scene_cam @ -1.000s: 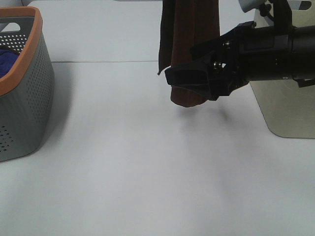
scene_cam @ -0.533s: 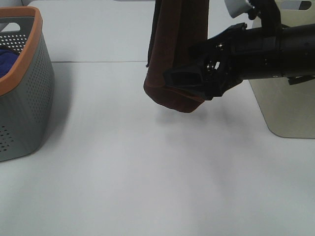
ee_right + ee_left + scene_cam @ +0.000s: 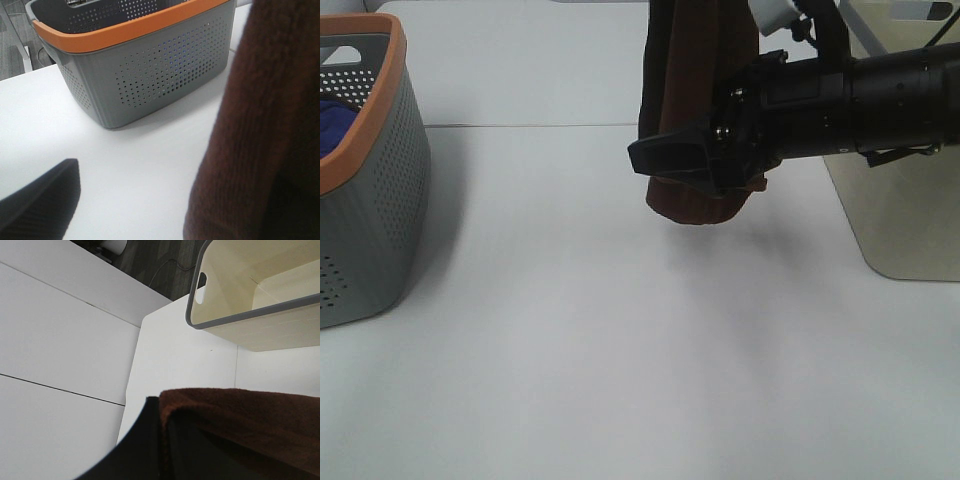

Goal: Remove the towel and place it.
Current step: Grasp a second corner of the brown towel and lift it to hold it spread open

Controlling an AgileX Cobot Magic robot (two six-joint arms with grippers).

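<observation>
The dark reddish-brown towel (image 3: 702, 55) hangs down from above the top of the exterior view, its folded lower end (image 3: 695, 208) a little above the white table. My left gripper is outside that view. In the left wrist view the towel (image 3: 250, 415) lies against its dark finger (image 3: 135, 450), and the jaws are shut on the cloth. My right gripper (image 3: 695, 168) reaches in from the right at the towel's lower end, open. In the right wrist view the towel (image 3: 265, 125) fills one side, with one finger (image 3: 40, 205) well apart from it.
A grey perforated basket (image 3: 370, 170) with an orange rim stands at the left edge, a blue cloth (image 3: 332, 125) inside it. It also shows in the right wrist view as the basket (image 3: 165, 65). A cream bin (image 3: 900, 220) stands at the right, behind the right arm.
The right gripper has moved left and slightly down against the hanging towel. The towel's lower end swung left and came back. Both grippers keep their state.
</observation>
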